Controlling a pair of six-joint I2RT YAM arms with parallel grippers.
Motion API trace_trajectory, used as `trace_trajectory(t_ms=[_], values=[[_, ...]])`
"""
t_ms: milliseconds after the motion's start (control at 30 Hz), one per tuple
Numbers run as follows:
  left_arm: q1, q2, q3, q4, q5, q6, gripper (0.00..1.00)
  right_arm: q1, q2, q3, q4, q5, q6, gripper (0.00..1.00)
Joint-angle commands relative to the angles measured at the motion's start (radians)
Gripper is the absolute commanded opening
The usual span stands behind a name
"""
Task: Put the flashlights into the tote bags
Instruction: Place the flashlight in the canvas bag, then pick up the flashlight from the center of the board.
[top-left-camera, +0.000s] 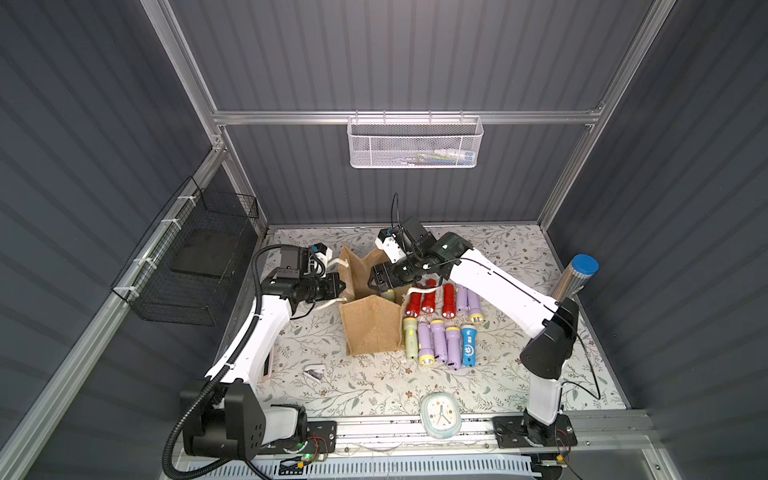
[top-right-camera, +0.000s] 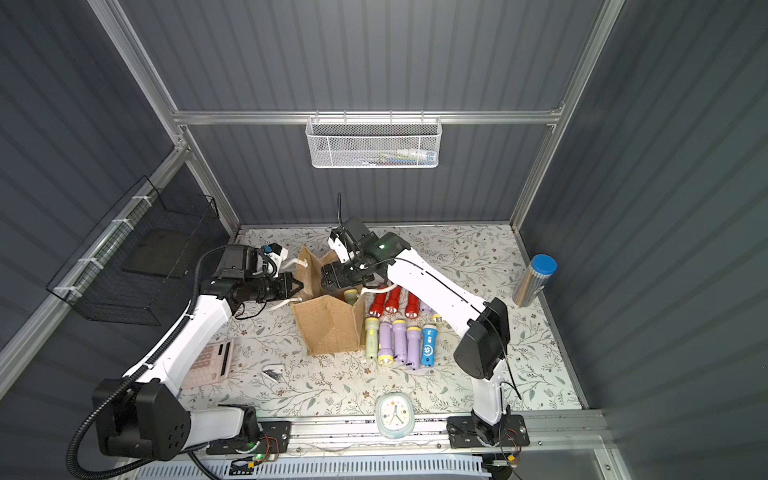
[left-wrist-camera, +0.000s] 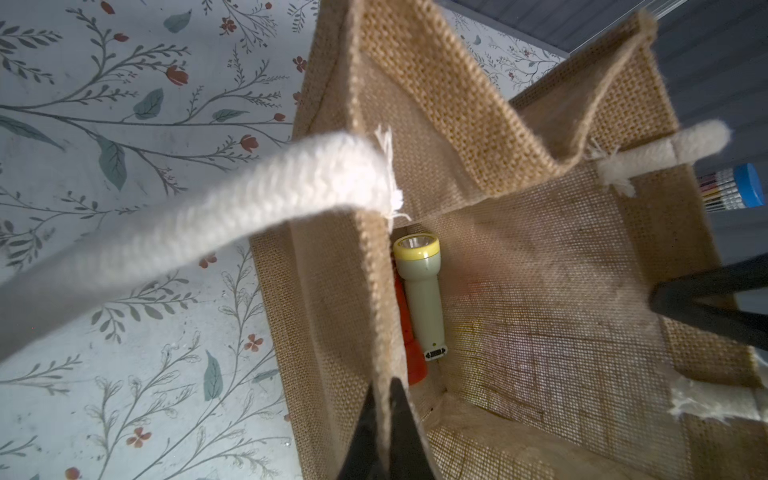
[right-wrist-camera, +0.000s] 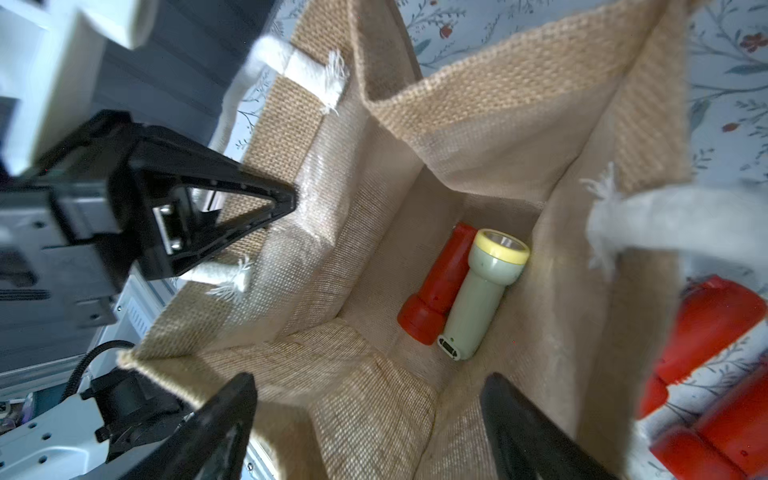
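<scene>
The left gripper (top-left-camera: 341, 287) has its jaws pinched together on the left wall of the tote bag (top-left-camera: 372, 328). The left wrist view shows the burlap edge caught between the two black tips, beside a white rope handle (left-wrist-camera: 232, 232). The bag stands upright on the worktop (top-left-camera: 374, 386) with its mouth spread wide. On its floor a red flashlight (right-wrist-camera: 440, 286) and a pale green flashlight (right-wrist-camera: 482, 299) lie side by side, touching.

Over that mouth hangs the right gripper (top-left-camera: 374, 284), jaws wide apart and empty, pointing down into the bag.

Just beside the bag on its right, the loose flashlights (top-left-camera: 440, 340) lie flat in two rows. The far row is red and lavender; the near row is pale green, lavender and one blue. Their long axes run roughly front to back, with heads facing mixed ways.

The next pick therefore lies to the right of the open jaws and down at worktop level. The right arm is clearly the nearer one, and the left is busy holding the bag. A grasp would likely want the jaws closing across a body from side to side.
</scene>
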Motion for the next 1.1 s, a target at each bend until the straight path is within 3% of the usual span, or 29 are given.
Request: trace_trajectory(t_ms=[0,267,733,1067], values=[[0.022,0.027,0.040,-0.064,-0.037,0.070,0.07,-0.024,-0.086,-0.033,0.061,-0.005,0.003,0.88],[0.025,0.052,0.063,-0.053,-0.017,0.061,0.10,-0.097,-0.241,-0.166,0.120,0.002,0.048,0.90],[0.025,0.055,0.035,-0.009,0.052,0.029,0.18,-0.289,-0.550,-0.665,-0.003,0.179,0.243,0.89],[0.025,0.040,0.060,-0.025,0.036,-0.003,0.33,-0.318,-0.654,-1.021,-0.005,0.170,0.366,0.87]])
